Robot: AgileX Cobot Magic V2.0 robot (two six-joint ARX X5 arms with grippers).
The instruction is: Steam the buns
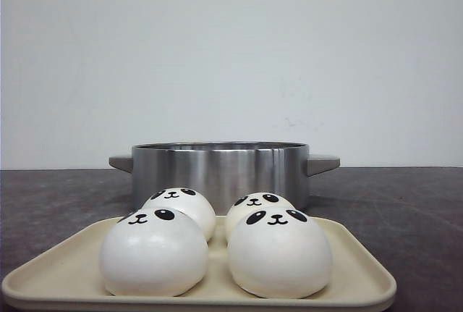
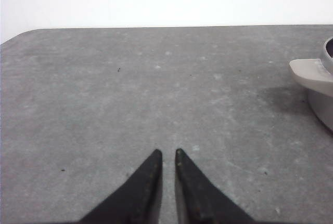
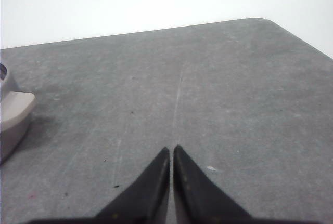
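Several white buns with panda faces sit on a beige tray (image 1: 356, 267) at the table's front: one at front left (image 1: 153, 255), one at front right (image 1: 279, 258), and two behind them (image 1: 182, 207) (image 1: 255, 205). A steel pot (image 1: 221, 169) with grey handles stands just behind the tray. Neither gripper shows in the front view. My left gripper (image 2: 167, 154) hangs over bare table, shut with only a thin slit between its tips and holding nothing. My right gripper (image 3: 171, 150) is also shut and empty over bare table.
The pot's grey handle (image 2: 311, 73) shows at the edge of the left wrist view, and its other handle (image 3: 15, 107) at the edge of the right wrist view. The dark grey tabletop (image 2: 156, 89) ends at a white wall behind.
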